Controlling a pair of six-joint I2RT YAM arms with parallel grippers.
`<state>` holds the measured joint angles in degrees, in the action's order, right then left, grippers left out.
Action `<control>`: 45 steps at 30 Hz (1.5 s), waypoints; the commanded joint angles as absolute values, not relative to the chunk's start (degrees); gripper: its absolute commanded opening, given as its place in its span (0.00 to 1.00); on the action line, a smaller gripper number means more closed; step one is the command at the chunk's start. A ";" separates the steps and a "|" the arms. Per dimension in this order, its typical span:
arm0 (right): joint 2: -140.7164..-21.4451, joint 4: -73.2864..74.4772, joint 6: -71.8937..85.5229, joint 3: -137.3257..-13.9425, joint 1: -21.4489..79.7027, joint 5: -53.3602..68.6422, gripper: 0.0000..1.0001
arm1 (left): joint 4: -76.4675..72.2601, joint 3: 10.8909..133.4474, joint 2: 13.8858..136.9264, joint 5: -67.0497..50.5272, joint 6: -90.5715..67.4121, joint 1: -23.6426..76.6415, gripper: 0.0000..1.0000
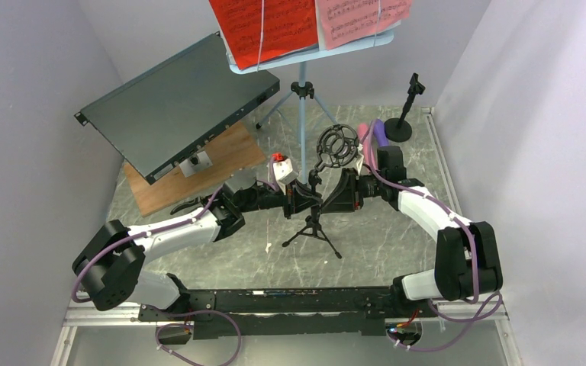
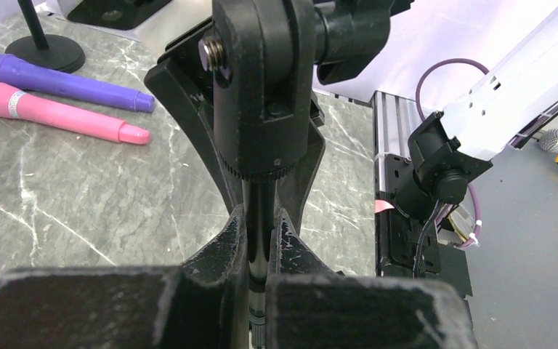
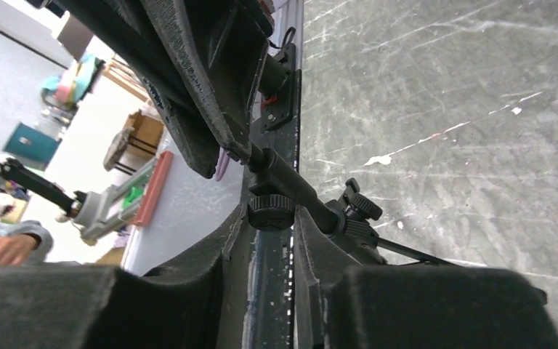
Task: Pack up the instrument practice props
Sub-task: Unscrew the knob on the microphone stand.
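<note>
A small black tripod mic support point(image 1: 314, 223) with a ring-shaped mount point(image 1: 338, 145) stands at the table's middle. My left gripper point(image 1: 303, 200) is shut on its thin pole point(image 2: 260, 240), fingers point(image 2: 225, 247) pressed on both sides. My right gripper point(image 1: 328, 200) faces it from the right, shut on the support's round knob point(image 3: 270, 211). The pink microphone point(image 2: 58, 116) and purple microphone point(image 2: 65, 81) lie side by side behind. A second black support point(image 1: 402, 126) with a round base stands back right. The light-blue music rack point(image 1: 305, 57) holds red pages point(image 1: 263, 27) and pink pages point(image 1: 362, 19).
A large dark flat metal box point(image 1: 175, 103) leans over a wooden board point(image 1: 198, 171) at the back left. The rack's tripod legs point(image 1: 302, 99) stand just behind the grippers. Grey walls close in on both sides. The arm rail point(image 1: 275, 301) runs along the near edge.
</note>
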<state>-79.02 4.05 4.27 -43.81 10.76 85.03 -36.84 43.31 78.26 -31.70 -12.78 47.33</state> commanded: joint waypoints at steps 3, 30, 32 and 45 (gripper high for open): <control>-76.34 19.16 -18.38 -47.70 10.98 86.23 0.19 | -45.33 43.95 76.03 -32.48 -13.81 47.37 0.00; -68.55 40.87 -65.79 -46.78 10.90 75.27 0.24 | -52.34 42.10 78.88 -33.84 -19.76 47.30 0.00; -68.56 40.74 -64.95 -46.84 10.85 75.38 0.29 | -52.22 42.09 78.84 -33.84 -19.65 47.33 0.00; -69.38 40.28 -58.70 -47.54 9.41 79.09 0.71 | -48.17 42.01 76.84 -33.49 -17.09 47.37 0.00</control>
<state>-69.32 41.98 -61.49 -47.18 9.89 76.55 -44.51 41.36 80.38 -33.58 -18.46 47.44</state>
